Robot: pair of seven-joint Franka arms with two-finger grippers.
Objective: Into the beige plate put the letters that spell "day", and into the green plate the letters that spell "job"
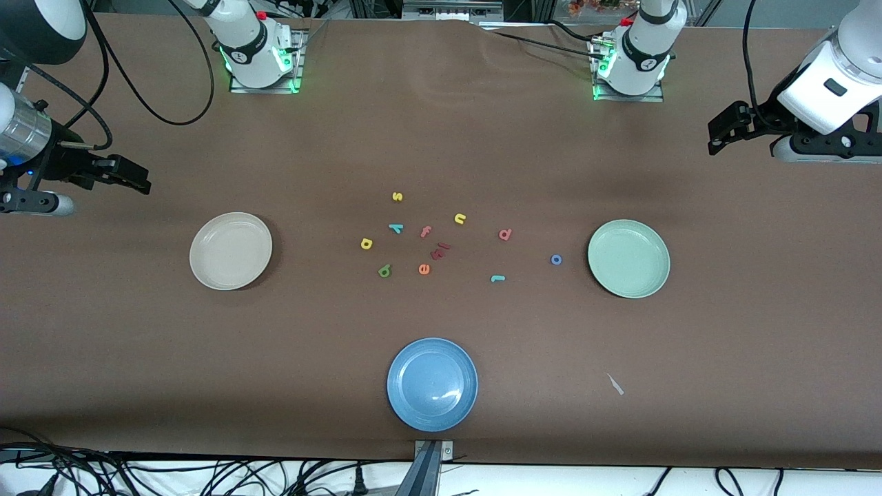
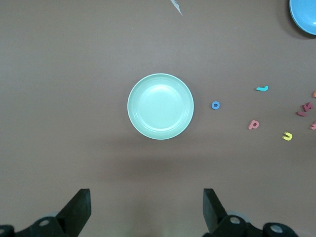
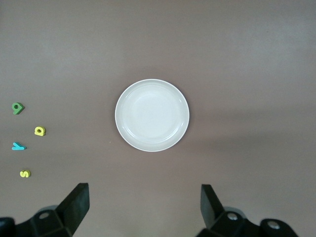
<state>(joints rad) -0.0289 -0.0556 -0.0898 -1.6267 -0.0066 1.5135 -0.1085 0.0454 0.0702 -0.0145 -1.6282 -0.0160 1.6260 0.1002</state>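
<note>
- Hanging over the table [image 1: 441,103] at the left arm's end, fingers wide apart: left gripper [image 1: 720,140].
- Hanging over the right arm's end, fingers wide apart too: right gripper [image 1: 134,178].
- Lying loose mid-table: yellow letter [image 1: 366,243], dark green letter [image 1: 384,271], teal y [image 1: 395,228].
- Lying toward 3 o'clock from those in the front view: pink letter [image 1: 505,234], teal hook [image 1: 497,278], blue ring [image 1: 556,259].
- Sitting at 9 o'clock from the letters: beige plate [image 1: 231,250].
- Sitting at 3 o'clock, just beside the blue ring: green plate [image 1: 628,258].
- Sitting at 6 o'clock: blue plate [image 1: 432,384].
</note>
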